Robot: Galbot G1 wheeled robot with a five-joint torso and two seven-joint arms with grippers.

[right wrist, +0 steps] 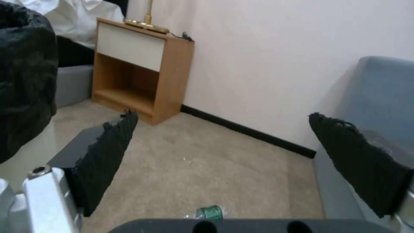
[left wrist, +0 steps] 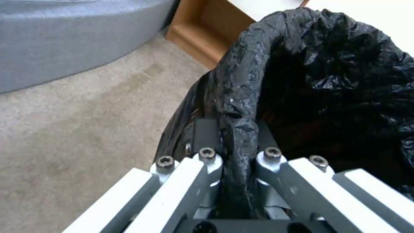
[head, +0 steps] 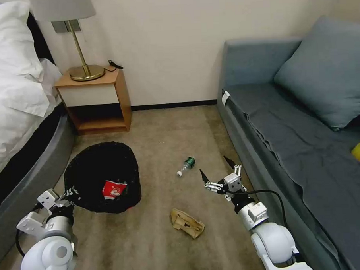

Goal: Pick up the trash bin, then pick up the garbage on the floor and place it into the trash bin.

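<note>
Left gripper (left wrist: 235, 161) clamped on trash bin (head: 104, 176) rim, red-white wrapper (head: 112, 189) inside | right gripper (head: 220, 171) wide open, empty, near bottle (head: 186, 165); paper wad (head: 186, 222) on carpet | we judge the bottle light, probably slippery: grasp mid-body.

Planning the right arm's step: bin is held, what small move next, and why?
Probably lower the right gripper toward the bottle. Its fingers are open and empty above the carpet, the bottle lies just ahead, and the left gripper is clamped on the bin rim, with a red wrapper inside.
</note>
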